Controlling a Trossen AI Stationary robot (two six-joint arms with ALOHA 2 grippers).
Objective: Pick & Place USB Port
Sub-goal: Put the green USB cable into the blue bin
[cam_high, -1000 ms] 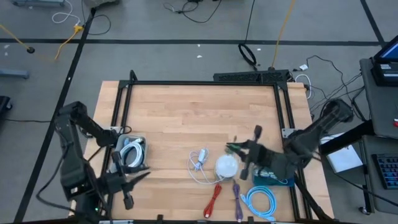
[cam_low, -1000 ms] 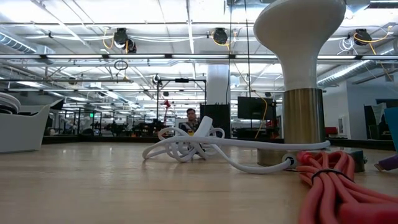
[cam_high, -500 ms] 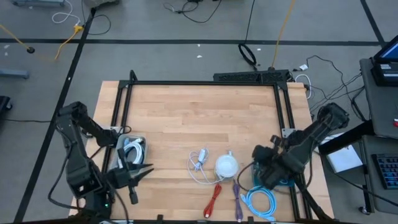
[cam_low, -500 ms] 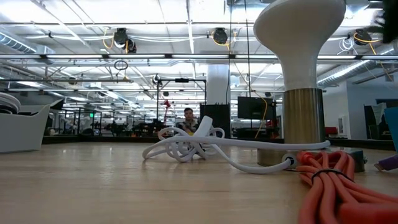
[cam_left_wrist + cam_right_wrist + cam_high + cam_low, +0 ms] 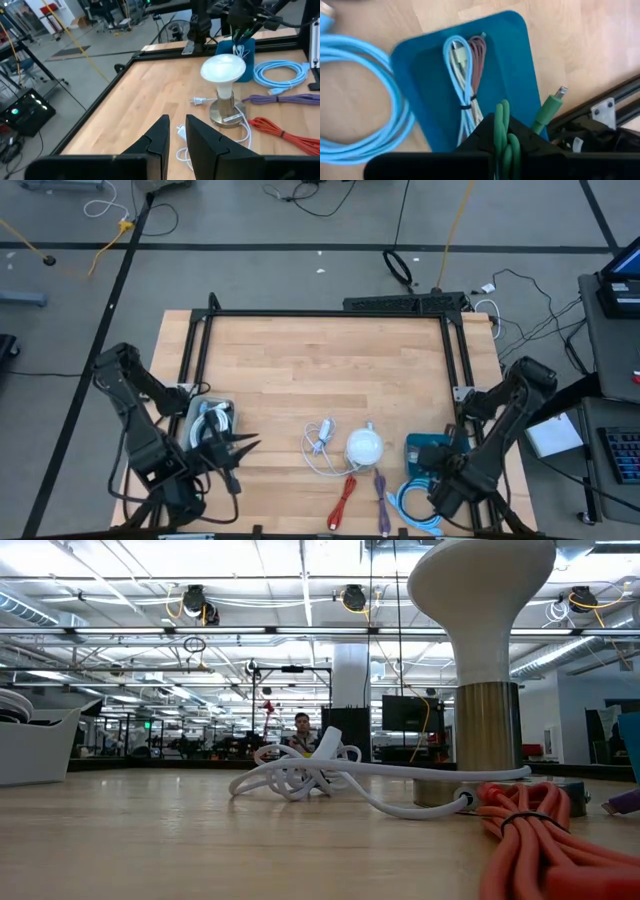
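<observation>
Holding green cable [image 5: 501, 131] in my R gripper [image 5: 500, 145], jaws clamped, above blue tray [image 5: 520, 65], frame lower right; L gripper [image 5: 174, 131] jaws narrow, empty.

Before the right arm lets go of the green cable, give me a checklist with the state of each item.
1. Right gripper shut on green cable: ok.
2. Gripper above teal tray: ok.
3. Tray has room beside the bundled cables: ok.
4. Green connector inside the tray edge: not ok, it hangs over the edge.
5. Left gripper clear of the tray: ok, near the white bin.
6. Lamp clear of the tray: ok.
</observation>
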